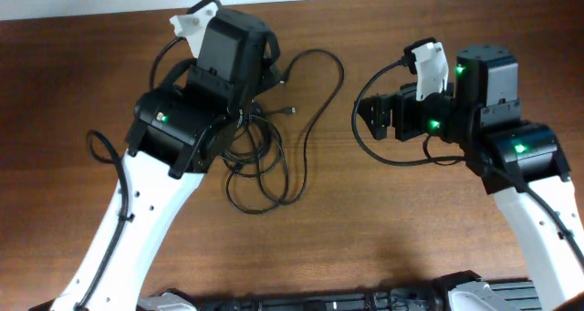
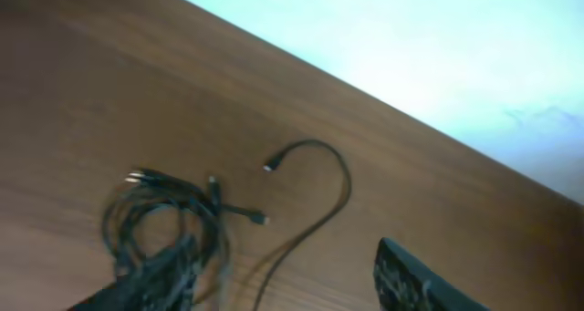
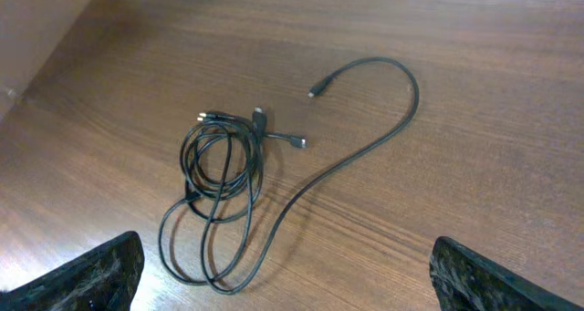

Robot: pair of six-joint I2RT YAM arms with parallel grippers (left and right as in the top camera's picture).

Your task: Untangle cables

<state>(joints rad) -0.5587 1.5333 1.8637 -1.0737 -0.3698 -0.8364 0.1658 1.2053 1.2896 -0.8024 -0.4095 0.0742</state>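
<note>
The cables (image 1: 265,160) are thin black cords lying on the wooden table, coiled in one loose bundle. One long strand (image 1: 324,83) curves away to the right and back. My left gripper (image 2: 283,270) is open and empty, high over the table. The coil and the long strand (image 2: 338,188) lie well below its fingers. In the overhead view its fingers are hidden under the arm. My right gripper (image 1: 367,116) is open and empty, to the right of the cables and facing them. The bundle (image 3: 219,170) and the long strand (image 3: 401,101) lie ahead of its fingers (image 3: 287,279).
The brown wooden table (image 1: 383,229) carries only the cables. Its far edge meets a pale surface (image 2: 438,37). The left arm's body (image 1: 182,119) covers part of the bundle from above. Thicker black robot wires loop beside each arm (image 1: 365,142).
</note>
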